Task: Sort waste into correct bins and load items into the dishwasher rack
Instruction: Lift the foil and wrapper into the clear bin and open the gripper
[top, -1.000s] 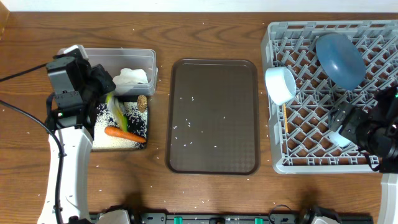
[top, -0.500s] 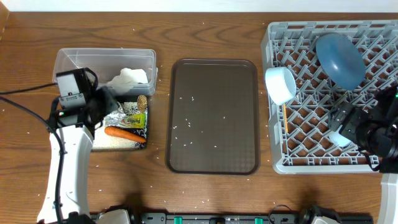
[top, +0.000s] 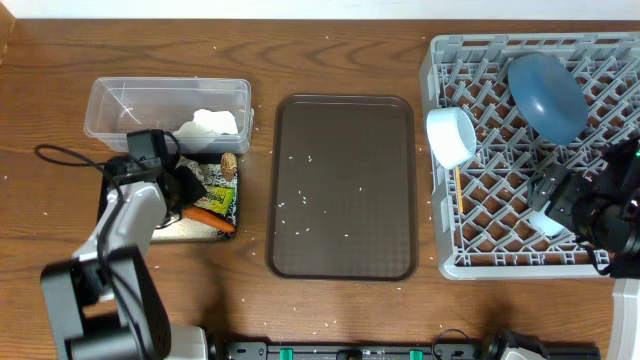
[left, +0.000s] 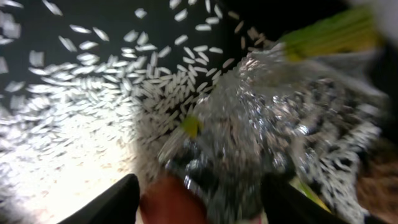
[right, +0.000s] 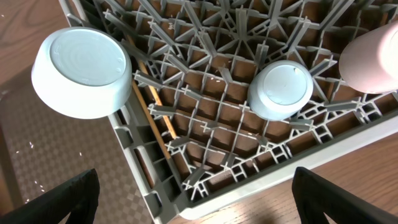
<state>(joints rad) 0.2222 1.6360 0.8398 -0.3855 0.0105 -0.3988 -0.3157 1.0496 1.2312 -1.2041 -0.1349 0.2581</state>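
The dishwasher rack (top: 500, 266) is seated at 3 o'clock on the tabletop (top: 330, 320); a dark blue dish (top: 547, 95) and a white bowl (top: 452, 137) are lodged within. A brown serving tray (top: 342, 187) is centred. At 9 o'clock, the left claw (top: 188, 186) is positioned over the black tray (top: 237, 200), just beside the carrot stick (top: 207, 216).

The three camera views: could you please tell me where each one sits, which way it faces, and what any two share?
Overhead: fixed above the wooden table, looking straight down. Both arms show, with the left gripper over the shallow black rectangular tray and the right gripper over the large light-grey plastic dishwasher rack.
Left wrist: low over that tray, facing crumpled silver foil and loose white rice grains; its fingertips frame the bottom.
Right wrist: above the rack's corner, looking down at a white round bowl and a small white cup; fingertips show at the bottom corners.
Shared: the overhead and right wrist views both show the bowl.
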